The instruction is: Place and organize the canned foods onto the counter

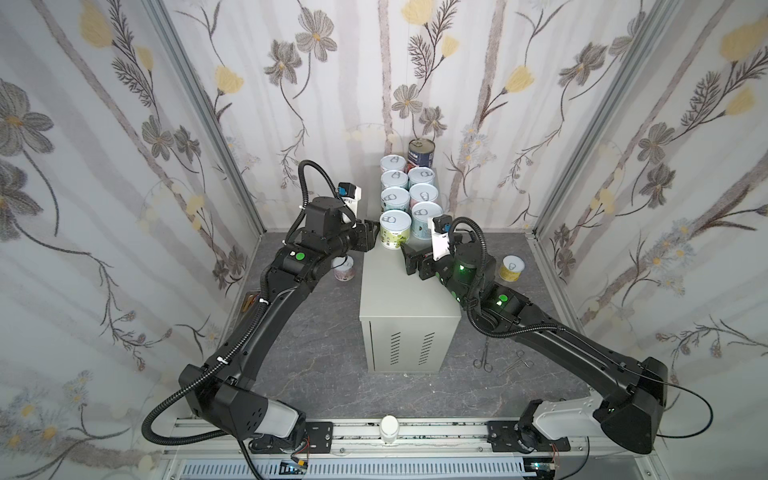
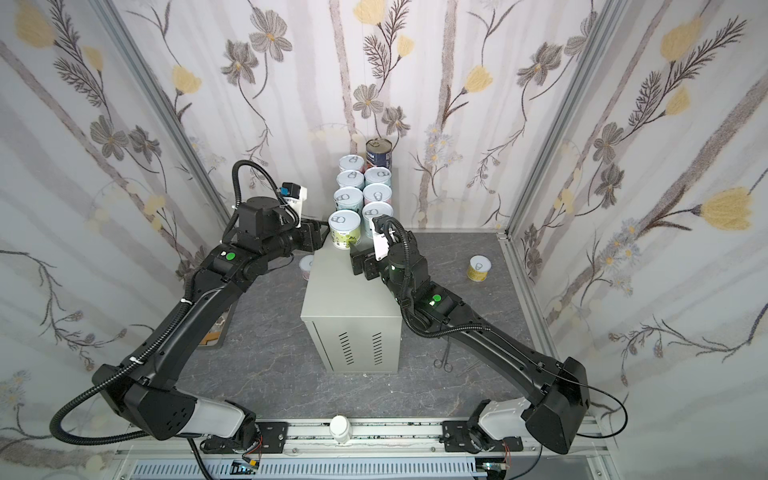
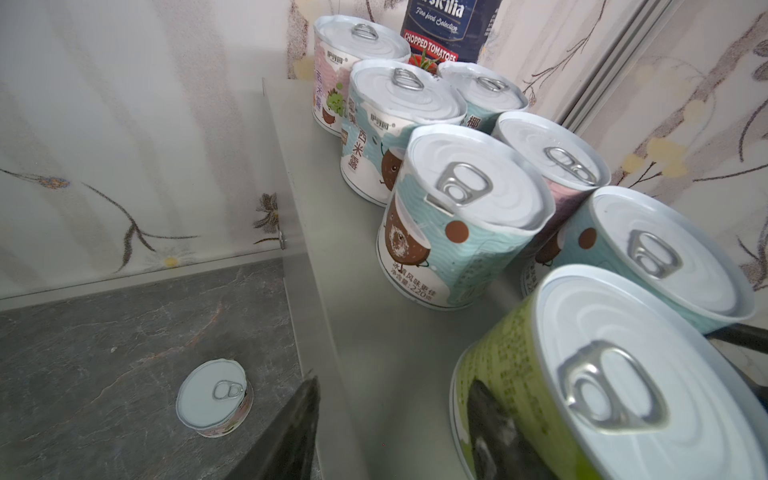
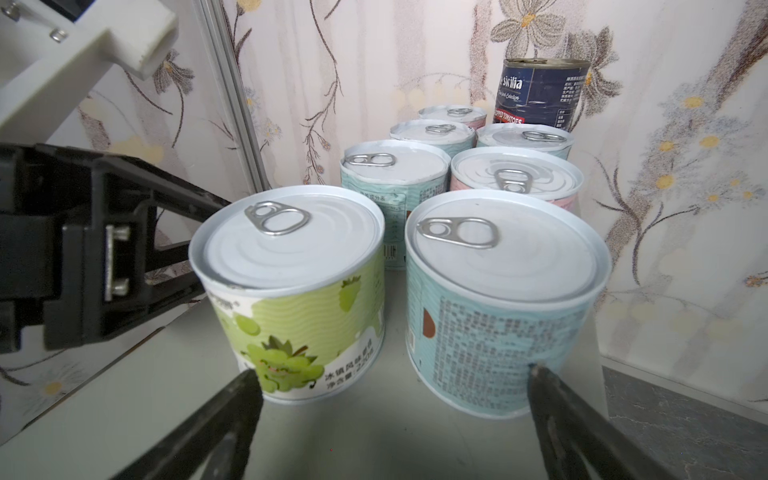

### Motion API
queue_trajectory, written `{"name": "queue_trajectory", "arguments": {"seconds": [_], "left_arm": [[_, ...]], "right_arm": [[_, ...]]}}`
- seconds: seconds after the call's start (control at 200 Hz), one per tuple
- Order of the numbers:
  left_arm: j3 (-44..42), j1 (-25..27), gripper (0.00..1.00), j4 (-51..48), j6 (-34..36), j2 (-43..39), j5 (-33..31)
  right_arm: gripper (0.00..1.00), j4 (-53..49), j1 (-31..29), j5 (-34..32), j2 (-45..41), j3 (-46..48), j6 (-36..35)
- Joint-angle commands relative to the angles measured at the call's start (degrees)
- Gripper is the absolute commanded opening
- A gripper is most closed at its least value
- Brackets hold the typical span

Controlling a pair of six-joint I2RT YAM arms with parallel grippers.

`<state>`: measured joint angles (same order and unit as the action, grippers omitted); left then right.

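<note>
**Where my four cameras sit**

Both top views come from one stereo head, mounted high at the base rail (image 1: pixel 436 430) end and looking forward and down. They are nearly equal and give me the whole cell from afar, desk (image 1: pixel 409 291) and floor (image 1: pixel 316 365) together. My left wrist camera rides just behind the left pincer (image 3: pixel 395 380), very close, looking along the desk's left side over the cans (image 3: pixel 469 216), with floor beside it. My right wrist camera sits low behind the right pincer (image 4: pixel 392 372), near, facing the same cans towards the back wall (image 4: pixel 374 62). Both wrist views share the green can (image 3: pixel 582 395) and the tall dark can (image 4: pixel 540 95). The right wrist view also catches the left pincer.
</note>
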<state>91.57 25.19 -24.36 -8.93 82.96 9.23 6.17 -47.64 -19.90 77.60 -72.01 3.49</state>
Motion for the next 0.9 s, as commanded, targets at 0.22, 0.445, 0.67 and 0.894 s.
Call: {"name": "queue_trajectory", "arguments": {"seconds": [0.22, 0.445, 0.67, 0.894], "left_arm": [[1.24, 0.03, 0.58, 0.45, 0.79, 1.14, 0.35], [2.21, 0.03, 0.58, 0.10, 1.09, 2.13, 0.29], [2.80, 0.03, 0.58, 0.06, 1.12, 2.71, 0.35], [2.89, 0.03, 0.58, -0.25, 1.11, 2.52, -0.17]], "right_arm": [[1.00, 2.26, 0.26, 0.24, 1.23, -0.77, 0.52], [1.00, 2.61, 2.68, 0.77, 1.59, -0.94, 0.91], [1.00, 2.53, 3.08, 1.48, 1.83, -0.85, 1.35], [1.00, 2.61, 3.34, 1.86, 2.25, -0.94, 1.61]]}}
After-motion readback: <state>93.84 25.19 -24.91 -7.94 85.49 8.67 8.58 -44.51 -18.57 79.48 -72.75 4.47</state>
